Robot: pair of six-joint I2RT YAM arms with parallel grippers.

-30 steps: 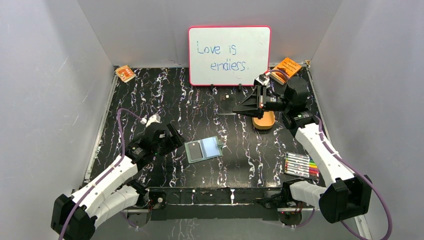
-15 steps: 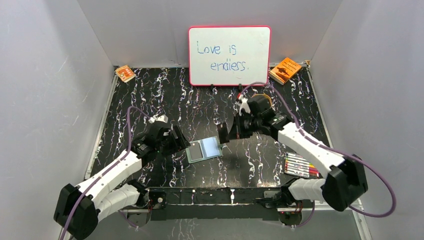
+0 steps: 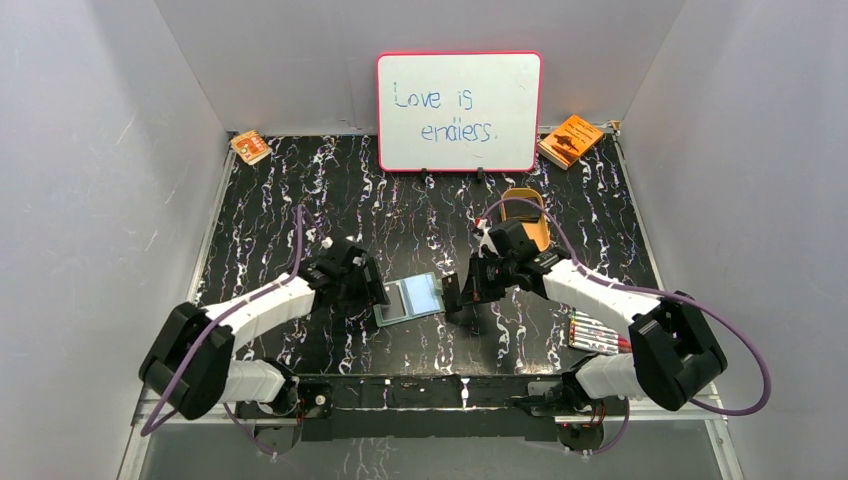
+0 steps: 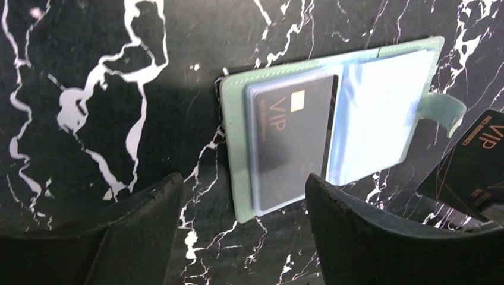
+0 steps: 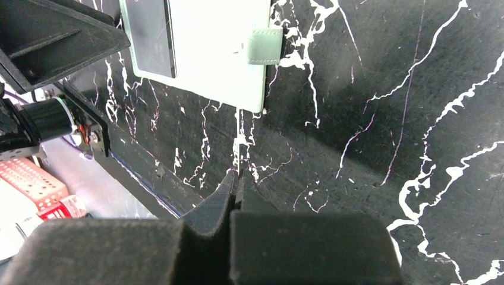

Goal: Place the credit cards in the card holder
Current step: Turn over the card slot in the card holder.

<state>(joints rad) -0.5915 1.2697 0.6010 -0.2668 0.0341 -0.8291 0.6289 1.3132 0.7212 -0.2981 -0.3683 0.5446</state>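
Note:
The card holder (image 3: pixel 410 298) lies open on the black marble table, grey-green rim, pale blue inside (image 4: pixel 380 113). One dark credit card marked VIP (image 4: pixel 291 142) sits in its left pocket. My left gripper (image 3: pixel 377 291) is open and empty, and its fingers (image 4: pixel 136 231) straddle the holder's left end from just above. My right gripper (image 3: pixel 452 293) is shut on a second dark credit card (image 4: pixel 484 157), held on edge just right of the holder's strap tab (image 4: pixel 447 113). In the right wrist view the fingertips (image 5: pixel 229 190) are pressed together, with the holder (image 5: pixel 214 47) ahead.
A whiteboard (image 3: pixel 459 110) stands at the back. Orange booklets lie at the back right (image 3: pixel 571 140) and back left (image 3: pixel 250 147). A tan oval tray (image 3: pixel 527 222) sits behind the right arm. Several markers (image 3: pixel 600 333) lie at the front right.
My right arm has swung from the tan tray at the back right down to the holder's right side, carrying a dark card. My left gripper has come down at the holder's left end.

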